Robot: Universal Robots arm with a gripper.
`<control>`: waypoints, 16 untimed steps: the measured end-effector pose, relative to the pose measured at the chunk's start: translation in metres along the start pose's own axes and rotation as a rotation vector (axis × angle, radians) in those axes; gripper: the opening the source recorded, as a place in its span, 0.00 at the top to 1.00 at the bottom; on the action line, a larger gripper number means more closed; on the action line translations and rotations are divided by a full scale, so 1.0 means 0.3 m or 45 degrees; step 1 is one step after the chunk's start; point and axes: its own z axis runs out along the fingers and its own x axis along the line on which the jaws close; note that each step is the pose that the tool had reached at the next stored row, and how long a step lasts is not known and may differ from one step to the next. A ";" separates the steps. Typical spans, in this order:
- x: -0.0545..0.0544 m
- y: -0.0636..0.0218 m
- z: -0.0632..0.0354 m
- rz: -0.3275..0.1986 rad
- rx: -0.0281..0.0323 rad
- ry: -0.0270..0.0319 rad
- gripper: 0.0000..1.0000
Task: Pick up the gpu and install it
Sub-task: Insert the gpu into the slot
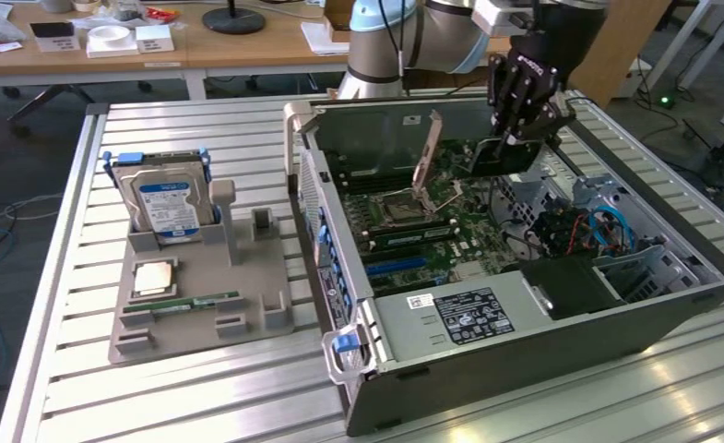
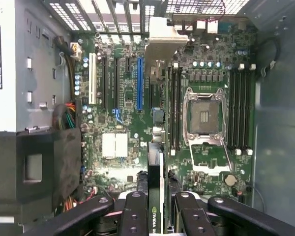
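Above the open case [image 1: 522, 346], your arm [image 1: 442, 37] points straight down, its gripper [image 1: 518, 138] clamped on 1 gpu [image 1: 504, 159], held edge-down over the motherboard [image 1: 460, 231]. At the exterior view's left, 1 grey tray [image 1: 251, 277] carries 1 hard drive [image 1: 165, 208] and 1 RAM stick [image 1: 183, 302].

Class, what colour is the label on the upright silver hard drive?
Blue and white label; exterior view shows it best.

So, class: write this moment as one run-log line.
gripper: shut on gpu | gpu: held above motherboard of open case | not yet seated
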 end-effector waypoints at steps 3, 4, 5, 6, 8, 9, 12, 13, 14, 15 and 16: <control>0.000 0.015 0.017 0.005 0.0045 0.0055 0.74; 0.000 0.019 0.023 0.006 0.0059 0.0071 0.74; 0.000 0.024 0.029 0.007 0.0073 0.0084 0.74; 0.000 0.029 0.035 0.008 0.0087 0.0097 0.74; 0.000 0.040 0.047 0.009 0.0121 0.0114 0.74; 0.000 0.045 0.053 0.009 0.0138 0.0119 0.74; 0.000 0.063 0.072 0.011 0.0190 0.0135 0.74; 0.000 0.068 0.077 0.011 0.0205 0.0140 0.74; 0.000 0.072 0.083 0.011 0.0223 0.0142 0.74; 0.000 0.077 0.089 0.011 0.0241 0.0145 0.74; 0.000 0.082 0.096 0.011 0.0264 0.0145 0.74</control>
